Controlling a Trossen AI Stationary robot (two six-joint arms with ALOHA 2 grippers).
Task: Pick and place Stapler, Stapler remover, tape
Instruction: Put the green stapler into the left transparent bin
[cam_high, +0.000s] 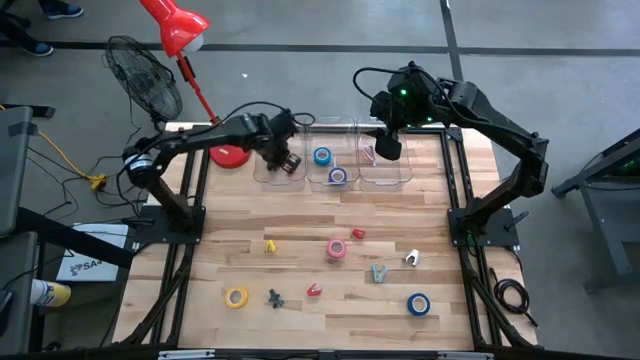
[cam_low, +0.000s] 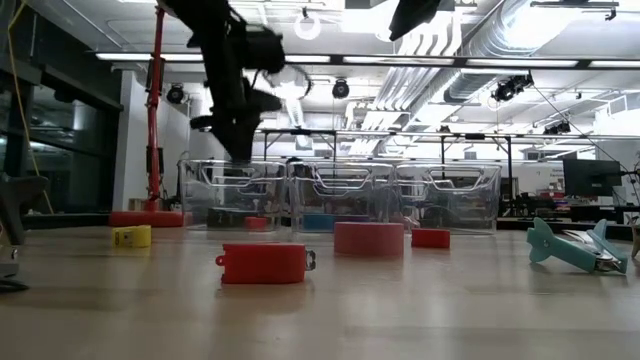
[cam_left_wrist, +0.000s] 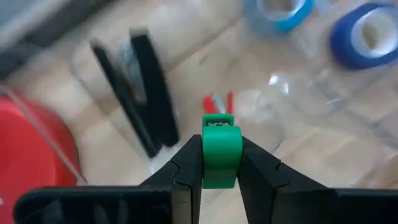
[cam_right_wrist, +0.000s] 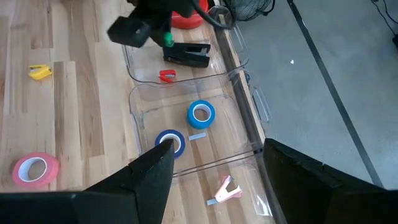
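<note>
My left gripper (cam_left_wrist: 221, 163) pinches a green stapler above the bin (cam_right_wrist: 146, 78), black stapler (cam_left_wrist: 142, 93) beneath; my right gripper (cam_right_wrist: 214, 171) hangs open.

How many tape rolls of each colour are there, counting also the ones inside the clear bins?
Blue tape: 2
Dark blue-purple tape: 1
Pink tape: 1
Yellow tape: 1
Total: 5

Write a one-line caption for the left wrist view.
Left end effector grips a small green stapler above a clear bin holding a black stapler.
</note>
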